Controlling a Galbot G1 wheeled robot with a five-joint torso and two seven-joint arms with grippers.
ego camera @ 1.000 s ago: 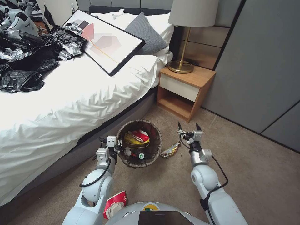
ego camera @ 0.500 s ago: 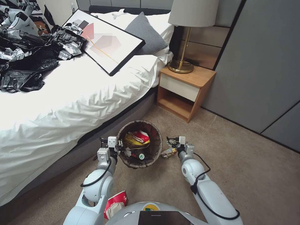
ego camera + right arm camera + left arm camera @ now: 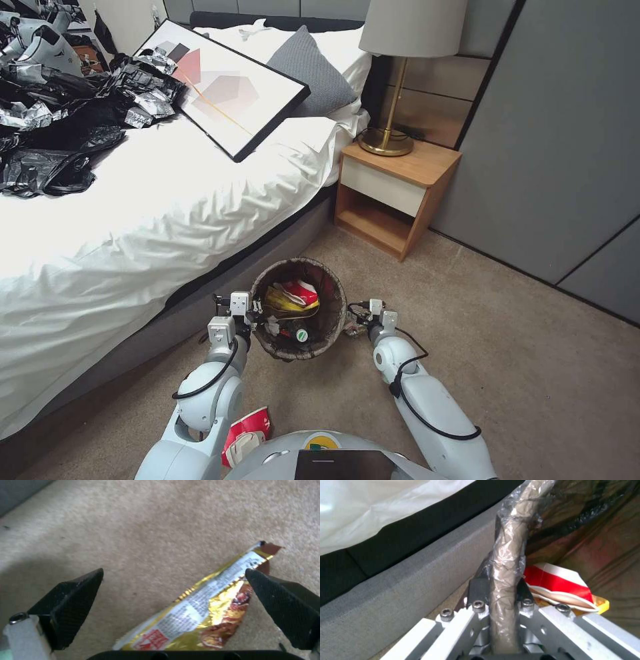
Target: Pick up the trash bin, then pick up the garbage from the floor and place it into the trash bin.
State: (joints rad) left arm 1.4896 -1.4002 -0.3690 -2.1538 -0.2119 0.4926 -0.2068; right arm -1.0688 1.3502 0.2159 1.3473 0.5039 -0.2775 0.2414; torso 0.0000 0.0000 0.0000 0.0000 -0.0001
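Nearest the robot, low in the head view just left of centre, a crushed red cup (image 3: 248, 430) lies on the carpet by the base, not yet collected. Up the frame, the left gripper (image 3: 257, 308) is clamped on the bin (image 3: 300, 337) rim, bag and all; the left wrist view shows a finger (image 3: 479, 590) either side of the wrapped rim (image 3: 506, 562). The bin sits at centre frame beside the bed (image 3: 167, 200), already holding cups and wrappers. Right of it, the right gripper (image 3: 173, 605) is down at the floor, jaws wide apart around a gold wrapper (image 3: 206, 610). That foil looks light, crinkly and slippery, lying flat. I'd pinch across its middle, pressing into the carpet, since a corner would likely slide out.
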